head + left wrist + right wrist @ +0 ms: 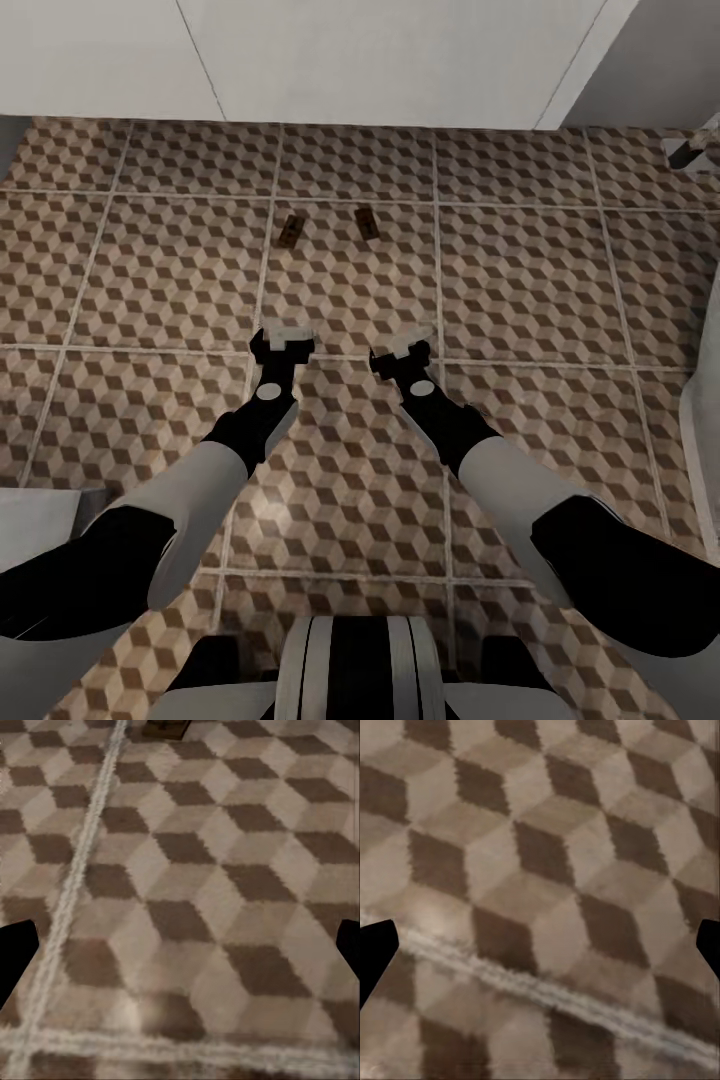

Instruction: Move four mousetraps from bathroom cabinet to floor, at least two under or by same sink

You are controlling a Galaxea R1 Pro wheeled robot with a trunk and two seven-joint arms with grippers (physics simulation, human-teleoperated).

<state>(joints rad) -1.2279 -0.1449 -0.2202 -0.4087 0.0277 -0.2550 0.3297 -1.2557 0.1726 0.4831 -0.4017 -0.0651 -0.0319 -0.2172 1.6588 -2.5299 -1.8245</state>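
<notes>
Tiled bathroom floor (520, 280): two mousetraps (291, 230) lie beyond both released, empty tools (283, 338)

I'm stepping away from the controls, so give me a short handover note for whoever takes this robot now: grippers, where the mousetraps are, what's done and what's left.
Left gripper: open, empty, held over the bathroom floor.
Right gripper: open, empty, also over the tiles.
Two mousetraps lie flat on the floor ahead of the grippers, a little apart: the left mousetrap and the right mousetrap, both near the white vanity front.
Done: two traps look placed on the tiled floor.
Left: two more traps must go on this same floor; the cabinet is in frame. Confirm the pair counts as next to the sink.
</notes>
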